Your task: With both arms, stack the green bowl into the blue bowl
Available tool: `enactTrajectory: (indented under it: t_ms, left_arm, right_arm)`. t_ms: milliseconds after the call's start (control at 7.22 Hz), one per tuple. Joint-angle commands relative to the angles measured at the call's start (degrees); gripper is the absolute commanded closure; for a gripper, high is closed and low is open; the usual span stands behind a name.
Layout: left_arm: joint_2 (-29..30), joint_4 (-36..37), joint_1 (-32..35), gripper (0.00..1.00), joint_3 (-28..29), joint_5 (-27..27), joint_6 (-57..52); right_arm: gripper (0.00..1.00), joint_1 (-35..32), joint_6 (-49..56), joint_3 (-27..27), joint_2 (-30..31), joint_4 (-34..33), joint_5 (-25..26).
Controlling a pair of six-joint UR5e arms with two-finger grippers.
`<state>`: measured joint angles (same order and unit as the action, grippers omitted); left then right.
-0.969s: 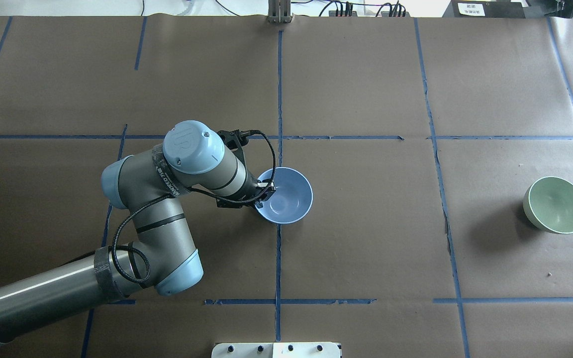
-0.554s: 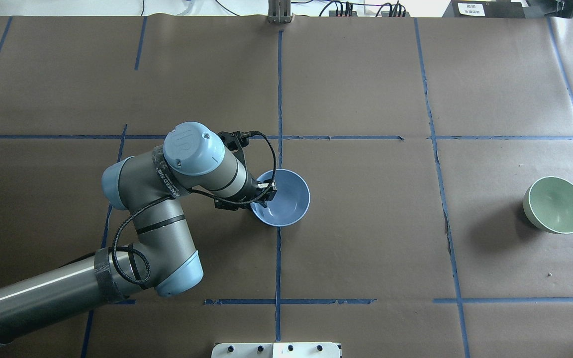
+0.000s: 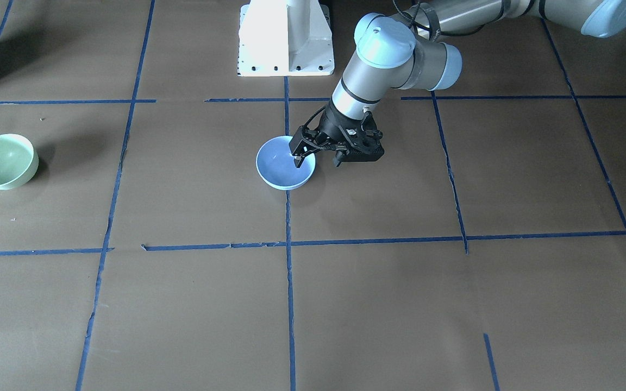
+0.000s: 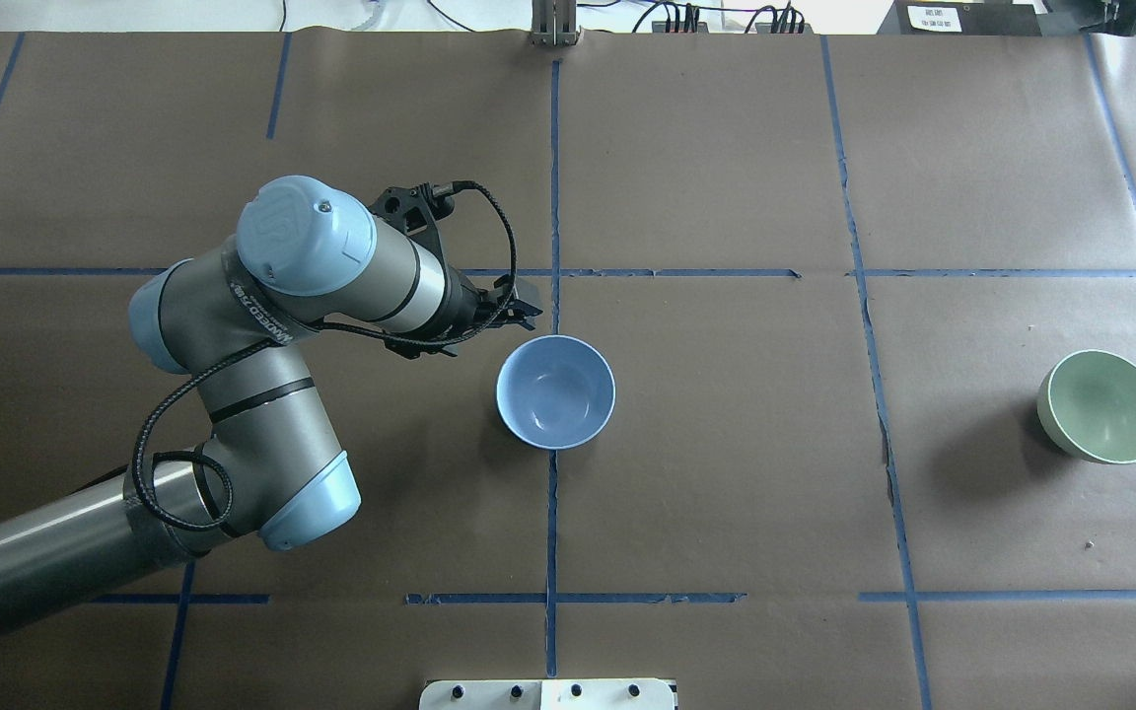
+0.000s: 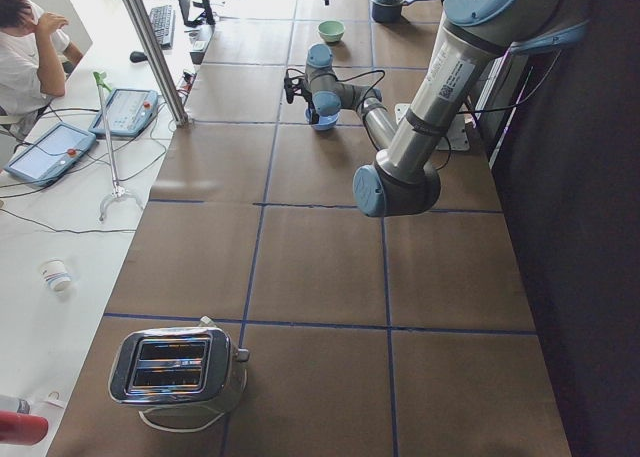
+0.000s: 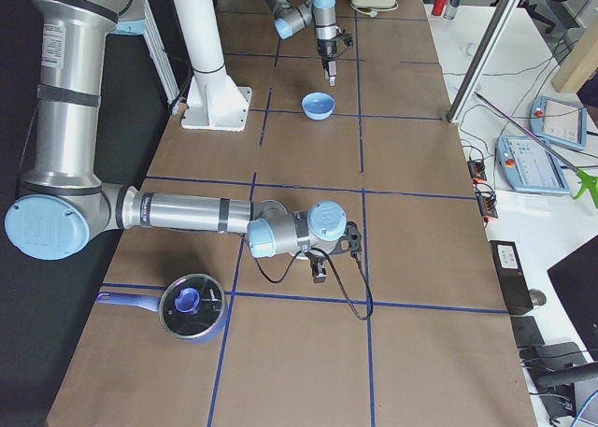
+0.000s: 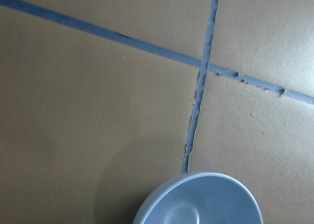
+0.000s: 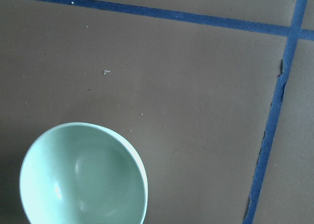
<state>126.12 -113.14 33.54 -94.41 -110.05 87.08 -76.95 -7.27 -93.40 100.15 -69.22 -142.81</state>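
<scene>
The blue bowl (image 4: 556, 392) stands upright near the table's middle, on a blue tape line; it also shows in the front view (image 3: 285, 163) and at the bottom of the left wrist view (image 7: 196, 199). My left gripper (image 4: 521, 308) is open and empty, just beyond the bowl's far-left rim and apart from it. In the front view the left gripper (image 3: 318, 157) has its fingers spread beside the bowl. The green bowl (image 4: 1102, 406) stands alone at the far right and shows in the right wrist view (image 8: 83, 175). My right gripper (image 6: 318, 273) shows only in the exterior right and left views; I cannot tell its state.
The white pedestal base (image 3: 286, 38) stands at the table's robot-side edge. A toaster (image 5: 180, 367) sits at the table's left end. A blue pot with a glass lid (image 6: 192, 306) sits near the right end. Blue tape lines (image 4: 552, 177) cross the brown table cover.
My left gripper has come off the blue bowl's rim and moved up and back toward the far left. The bowl stays in place. The green bowl has not moved.
</scene>
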Motion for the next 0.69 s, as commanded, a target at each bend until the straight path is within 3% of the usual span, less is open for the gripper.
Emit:
enactTrajectory:
  t_ms: [0, 277, 554]
  left_arm:
    - [-0.43, 0.03, 0.65, 0.00, -0.69, 0.10, 0.02]
    - [-0.87, 0.03, 0.56, 0.00, -0.69, 0.10, 0.11]
    - [-0.87, 0.03, 0.56, 0.00, -0.69, 0.10, 0.11]
  right_arm:
    - [0.04, 5.90, -12.00, 2.15, 2.68, 13.54, 2.53]
    - [0.05, 8.73, -12.59, 8.30, 1.99, 22.07, 2.80]
    - [0.12, 10.23, -15.56, 9.64, -0.38, 22.11, 2.97]
